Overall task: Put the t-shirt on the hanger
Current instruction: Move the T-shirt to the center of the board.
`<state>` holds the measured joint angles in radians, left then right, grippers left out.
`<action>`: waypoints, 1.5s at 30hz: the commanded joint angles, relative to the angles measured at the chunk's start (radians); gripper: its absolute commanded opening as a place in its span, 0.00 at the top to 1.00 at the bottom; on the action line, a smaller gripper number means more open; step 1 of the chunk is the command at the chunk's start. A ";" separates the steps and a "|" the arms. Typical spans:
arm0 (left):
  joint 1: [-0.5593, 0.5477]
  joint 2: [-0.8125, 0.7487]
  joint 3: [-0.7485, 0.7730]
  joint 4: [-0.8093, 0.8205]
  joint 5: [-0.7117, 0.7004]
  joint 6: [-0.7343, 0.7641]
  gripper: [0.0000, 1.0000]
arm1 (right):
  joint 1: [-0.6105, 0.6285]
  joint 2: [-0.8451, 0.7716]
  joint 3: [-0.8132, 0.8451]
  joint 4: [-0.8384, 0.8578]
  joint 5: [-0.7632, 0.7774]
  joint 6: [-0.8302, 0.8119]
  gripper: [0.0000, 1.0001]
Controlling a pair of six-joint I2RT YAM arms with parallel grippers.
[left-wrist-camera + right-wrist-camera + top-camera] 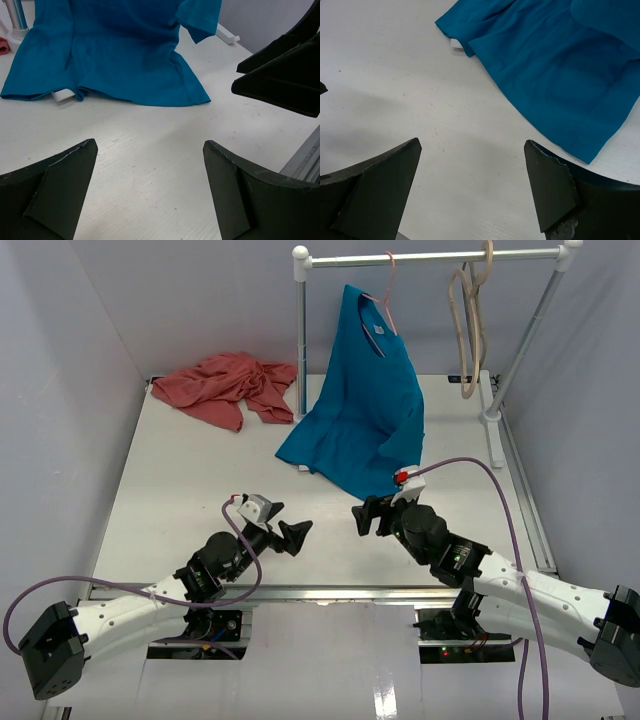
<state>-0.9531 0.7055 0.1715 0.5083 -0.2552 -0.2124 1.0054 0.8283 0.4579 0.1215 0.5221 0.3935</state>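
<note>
The left claw (292, 530) and the right claw (366, 517) are both held spread wide and empty, well above the table (200, 470), just short of the hem of the teal t-shirt (365, 405). That shirt is hung by its neck from a thin pink hanger (389, 280) on the rail (430, 256), with its lower half spilled onto the table. The beige hanger (467, 388) is hung bare further right on the same rail, well apart from both claws. For a clean start, the hem is best pinched at two separated points, so that the cloth is not bunched. Counted: two claws, two hangers, one teal shirt, one crumpled red garment (232, 388), one rail.
</note>
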 commanded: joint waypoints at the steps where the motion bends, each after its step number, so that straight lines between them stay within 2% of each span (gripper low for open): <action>1: -0.001 0.017 0.019 -0.013 -0.120 -0.124 0.02 | 0.002 -0.001 0.050 0.018 0.023 0.014 0.10; 4: -0.001 0.090 0.135 -0.123 -0.200 -0.200 0.02 | 0.002 -0.022 0.032 0.032 0.030 0.015 0.10; 6: 0.009 0.186 0.295 -0.287 -0.308 -0.234 0.02 | 0.004 -0.038 0.019 0.038 0.038 0.010 0.10; 7: 0.034 0.229 0.362 -0.350 -0.395 -0.246 0.02 | 0.004 -0.048 0.019 0.035 0.038 0.010 0.10; 10: 0.161 0.354 0.569 -0.503 -0.447 -0.273 0.02 | 0.002 -0.071 0.017 0.026 0.046 -0.002 0.10; 16: 0.599 0.476 0.689 -0.464 -0.001 -0.405 0.02 | 0.002 -0.133 0.018 0.001 0.070 -0.013 0.09; 20: 0.719 0.621 0.777 -0.418 0.090 -0.397 0.02 | 0.002 -0.179 0.009 -0.005 0.055 -0.001 0.09; 23: 0.822 0.754 0.838 -0.378 0.185 -0.388 0.07 | 0.002 -0.206 0.002 0.003 0.022 0.005 0.08; 27: 0.862 0.912 0.878 -0.250 0.235 -0.303 0.16 | 0.004 -0.215 0.010 -0.007 0.004 0.008 0.08; 31: 0.868 1.059 0.976 -0.235 0.228 -0.220 0.19 | 0.003 -0.207 0.018 -0.011 -0.010 0.007 0.08; 36: 0.878 1.202 1.073 -0.205 0.234 -0.158 0.30 | 0.002 -0.185 0.035 -0.023 -0.047 0.008 0.07; 41: 0.879 1.304 1.134 -0.206 0.205 -0.098 0.27 | 0.002 -0.156 0.054 -0.040 -0.083 0.004 0.07; 45: 0.880 1.379 1.183 -0.219 0.165 -0.051 0.29 | 0.004 -0.137 0.061 -0.043 -0.081 -0.004 0.07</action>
<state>-0.0803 2.0454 1.2964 0.2766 -0.0548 -0.3364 1.0054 0.6787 0.4627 0.0705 0.4497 0.3904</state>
